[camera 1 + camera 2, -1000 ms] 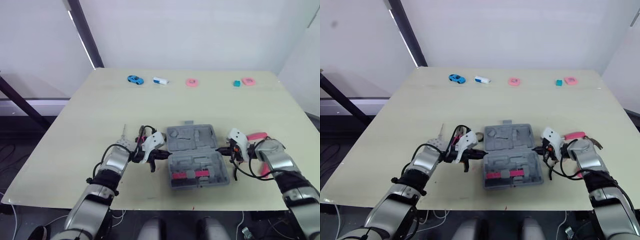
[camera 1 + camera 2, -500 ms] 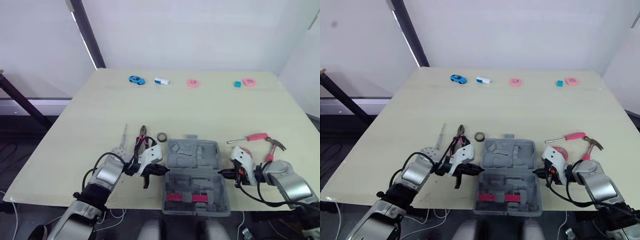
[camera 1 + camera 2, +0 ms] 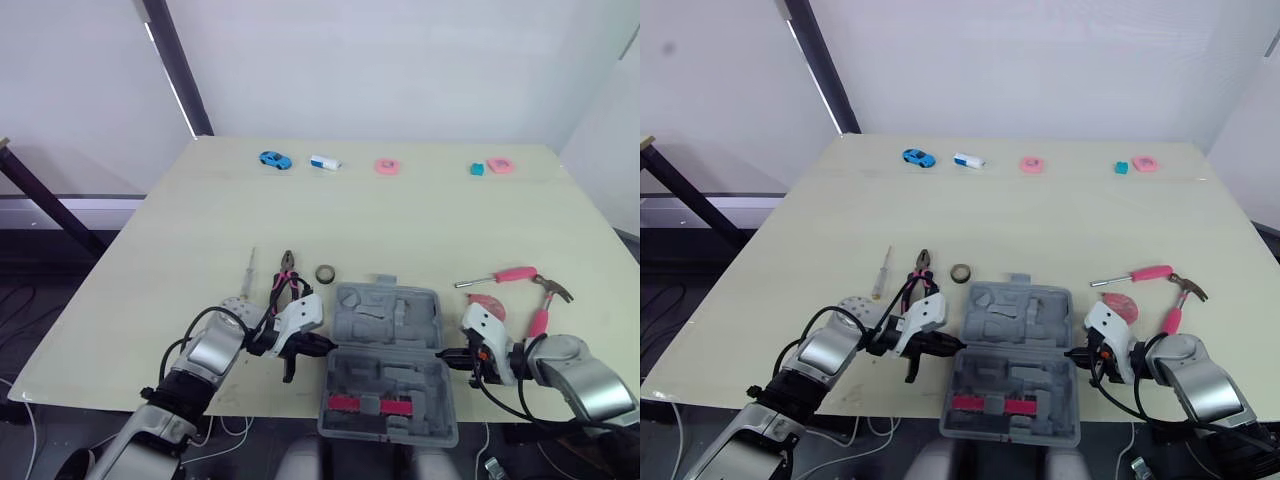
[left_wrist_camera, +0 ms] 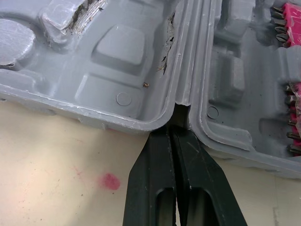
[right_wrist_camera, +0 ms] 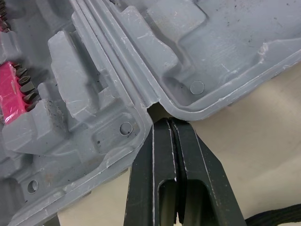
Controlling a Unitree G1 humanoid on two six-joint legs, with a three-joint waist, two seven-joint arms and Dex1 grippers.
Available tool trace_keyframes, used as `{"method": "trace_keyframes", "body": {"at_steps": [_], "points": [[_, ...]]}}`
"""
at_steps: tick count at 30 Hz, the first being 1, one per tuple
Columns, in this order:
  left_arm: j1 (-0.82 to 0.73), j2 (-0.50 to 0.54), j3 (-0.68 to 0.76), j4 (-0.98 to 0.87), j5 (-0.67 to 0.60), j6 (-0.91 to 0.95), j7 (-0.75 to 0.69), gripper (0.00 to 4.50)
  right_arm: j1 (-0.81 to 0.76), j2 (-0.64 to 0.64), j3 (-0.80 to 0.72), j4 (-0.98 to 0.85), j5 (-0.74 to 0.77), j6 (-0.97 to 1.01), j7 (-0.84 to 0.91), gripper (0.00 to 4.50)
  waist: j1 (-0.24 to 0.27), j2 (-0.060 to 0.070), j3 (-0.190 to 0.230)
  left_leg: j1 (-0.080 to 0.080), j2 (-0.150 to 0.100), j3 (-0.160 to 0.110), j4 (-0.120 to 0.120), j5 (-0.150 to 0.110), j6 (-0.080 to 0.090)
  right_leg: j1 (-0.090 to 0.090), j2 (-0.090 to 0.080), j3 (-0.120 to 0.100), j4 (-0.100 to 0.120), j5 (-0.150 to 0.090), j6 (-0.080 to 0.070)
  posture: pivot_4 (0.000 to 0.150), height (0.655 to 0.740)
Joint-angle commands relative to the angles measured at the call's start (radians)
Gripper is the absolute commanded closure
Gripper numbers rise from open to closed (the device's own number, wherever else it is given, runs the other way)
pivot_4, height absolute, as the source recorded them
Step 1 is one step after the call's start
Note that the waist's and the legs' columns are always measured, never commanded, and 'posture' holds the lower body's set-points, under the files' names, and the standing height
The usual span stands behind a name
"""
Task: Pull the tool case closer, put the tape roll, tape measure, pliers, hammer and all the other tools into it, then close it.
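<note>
The tool case (image 3: 385, 360) is lying wide open at the front edge of the desk (image 3: 400, 230), right in front of us, and its near half looks like it pokes out a bit past the edge. That near half has a strip of pink bits (image 3: 370, 404) sitting in it, the far half is just bare grey moulded pockets. Our left hand (image 3: 325, 345) is at the case's left side and our right hand (image 3: 445, 355) at its right side, both right where the two halves hinge. In the wrist views each hand has its two black fingers pressed together, with the tips tucked into the little notch at the hinge, touching the plastic but not clamped around anything. Everything else is on the desk outside the case. Just beyond the left hand are the pliers (image 3: 284, 285) with pink-and-black handles, a thin screwdriver (image 3: 249, 270) left of them, and the small tape roll (image 3: 325, 273) just past the case's far left corner. Off to the right there's a pink-handled screwdriver (image 3: 497, 277), the hammer (image 3: 545, 305) with its pink handle, and what looks like the pink tape measure (image 3: 487, 300), partly tucked behind the right hand. Way back along the far edge sit a blue toy car (image 3: 271, 159), a white and blue piece (image 3: 322, 162), a pink ring (image 3: 385, 166), a teal block (image 3: 476, 169) and another pink bit (image 3: 498, 164).
</note>
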Motion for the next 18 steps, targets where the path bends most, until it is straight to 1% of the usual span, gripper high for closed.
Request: {"method": "trace_keyframes", "body": {"at_steps": [1,11,18], "points": [[0.032,0.007,-0.034,-0.042,-0.019,0.014,-0.024,4.39,0.018,-0.007,0.019,-0.029,0.029,0.01,0.004,4.5,0.0,0.0,0.0,0.0,0.0,0.0,0.0,0.0,0.0,0.0,0.0,0.0,0.0,0.0,0.0,0.15,0.74],[0.071,0.036,-0.054,-0.101,-0.038,0.04,-0.044,4.39,0.029,-0.04,0.044,-0.045,0.054,0.025,0.01,4.5,0.003,0.0,0.0,0.0,0.0,0.0,0.0,0.0,0.0,0.0,0.0,0.0,-0.001,0.0,0.0,0.15,0.74],[0.064,0.033,-0.049,-0.078,-0.04,0.038,-0.02,4.39,0.035,-0.05,0.054,-0.053,0.064,0.032,0.0,4.5,0.003,-0.001,0.0,0.0,0.0,0.0,0.0,0.0,0.0,0.0,0.0,0.0,-0.001,0.0,0.0,0.15,0.74]]}}
